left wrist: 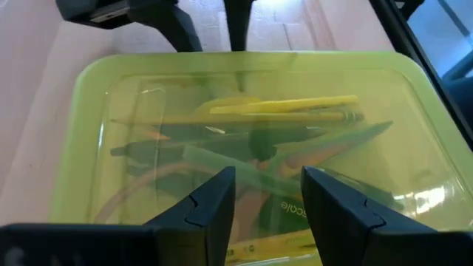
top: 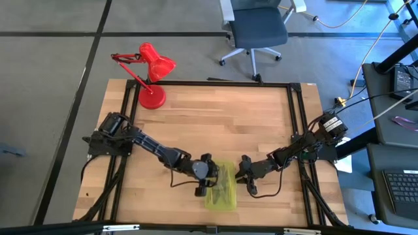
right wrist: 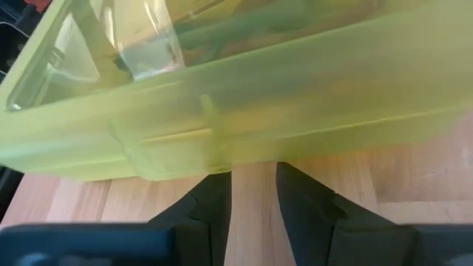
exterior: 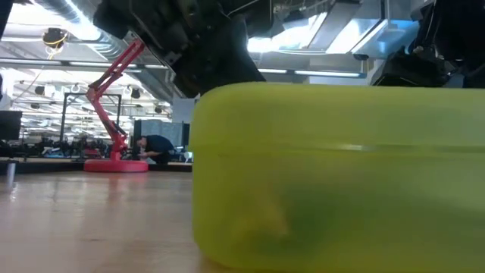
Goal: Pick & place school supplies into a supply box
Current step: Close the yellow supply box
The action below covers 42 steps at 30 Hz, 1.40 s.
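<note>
Overhead, the supply box (top: pixel 221 186) is seen closed at lower centre, flanked by left gripper (top: pixel 202 185) and right gripper (top: pixel 244 176). Wrist views show fingers parted, grasping nothing (pens (left wrist: pixel 284 107) inside). Probably light, slick plastic; best held by long edges.

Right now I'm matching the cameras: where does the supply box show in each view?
High: supply box, near edge, between the grippers.
Low: fills the right half.
Left wrist: seen through its lid.
Right wrist: its side wall.
Shared landmark: red lamp.
</note>
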Tool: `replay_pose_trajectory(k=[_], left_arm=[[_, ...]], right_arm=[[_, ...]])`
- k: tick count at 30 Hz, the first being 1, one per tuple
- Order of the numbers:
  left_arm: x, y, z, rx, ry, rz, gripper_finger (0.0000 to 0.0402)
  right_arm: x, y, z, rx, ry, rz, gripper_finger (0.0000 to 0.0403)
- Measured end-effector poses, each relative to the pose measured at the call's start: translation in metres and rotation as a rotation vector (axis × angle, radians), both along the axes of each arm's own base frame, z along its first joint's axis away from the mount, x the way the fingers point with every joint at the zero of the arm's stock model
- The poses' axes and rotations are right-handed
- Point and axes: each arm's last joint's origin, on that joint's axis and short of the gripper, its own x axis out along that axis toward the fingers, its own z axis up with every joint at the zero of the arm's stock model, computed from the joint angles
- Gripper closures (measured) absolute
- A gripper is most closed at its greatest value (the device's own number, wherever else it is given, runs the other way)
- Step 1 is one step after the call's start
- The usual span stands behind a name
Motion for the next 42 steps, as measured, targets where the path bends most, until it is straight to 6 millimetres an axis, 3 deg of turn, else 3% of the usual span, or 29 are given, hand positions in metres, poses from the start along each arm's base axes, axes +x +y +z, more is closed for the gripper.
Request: replay_pose_trajectory(k=[17,42], left_arm=[[-0.005,-0.007,-0.014,0.11,0.056,-0.037,0.0253],[0.001,0.009,-0.015,0.158,0.045,-0.069,0.0252]], right_arm=[[0.0,0.0,0.0,0.004,0.001,-0.018,0.0289],[0.0,0.0,0.001,0.008,0.003,-0.016,0.0289]])
